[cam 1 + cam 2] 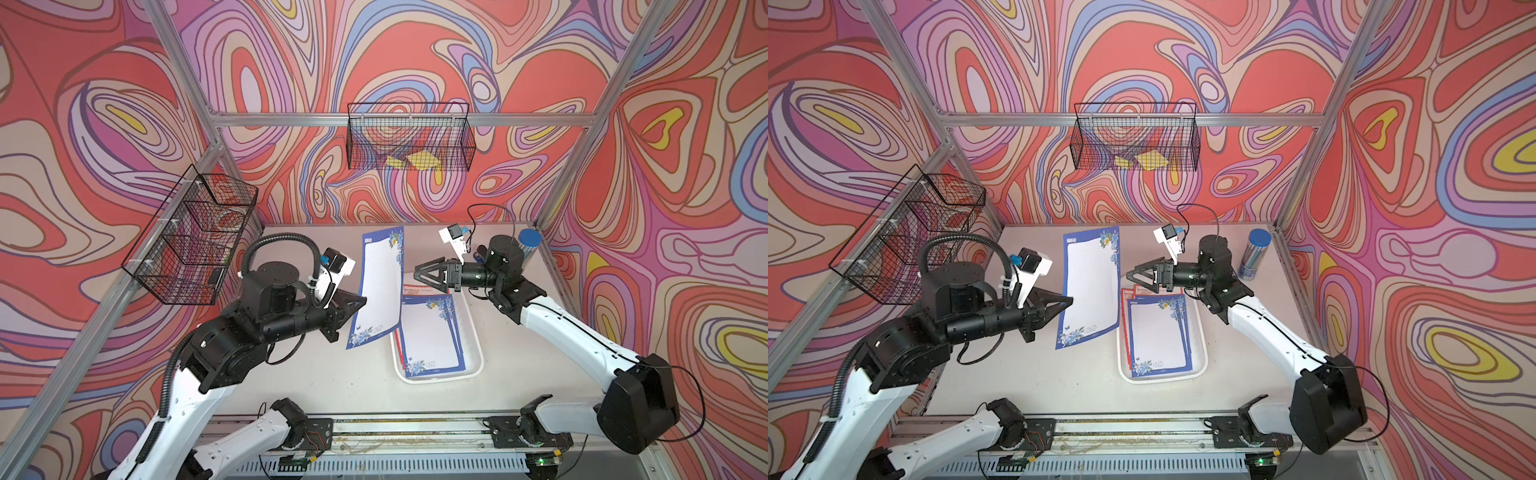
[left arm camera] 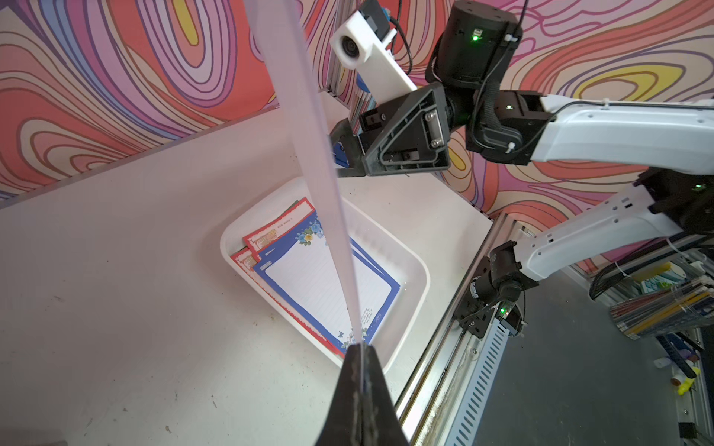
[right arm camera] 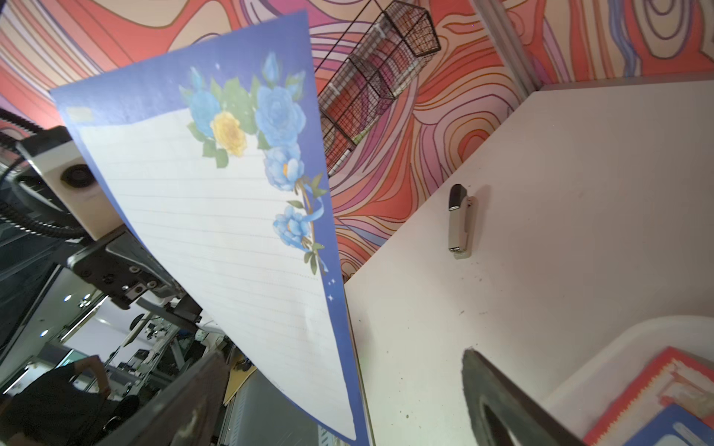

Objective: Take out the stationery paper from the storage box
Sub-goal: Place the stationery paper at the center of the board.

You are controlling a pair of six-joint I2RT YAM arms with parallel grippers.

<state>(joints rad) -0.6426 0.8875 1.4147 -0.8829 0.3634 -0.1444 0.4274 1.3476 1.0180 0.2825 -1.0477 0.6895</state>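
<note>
One blue-bordered white lined stationery sheet (image 1: pixel 380 286) hangs pinched in the left gripper (image 1: pixel 362 299) over mid-bench, just left of the shallow white plastic storage box (image 1: pixel 478 365). The right gripper (image 1: pixel 417 272) gapes wide and empty. Next, probably: hand it over to the right gripper.

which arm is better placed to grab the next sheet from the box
Right, probably. The right claw is open and empty at the far end of the storage box, near the remaining sheets; the left claw is shut on a lifted blue-bordered sheet.

Hanging wire basket (image 1: pixel 409 137), blue-lidded canister (image 1: pixel 1255 255), stapler (image 3: pixel 459 220)
</note>
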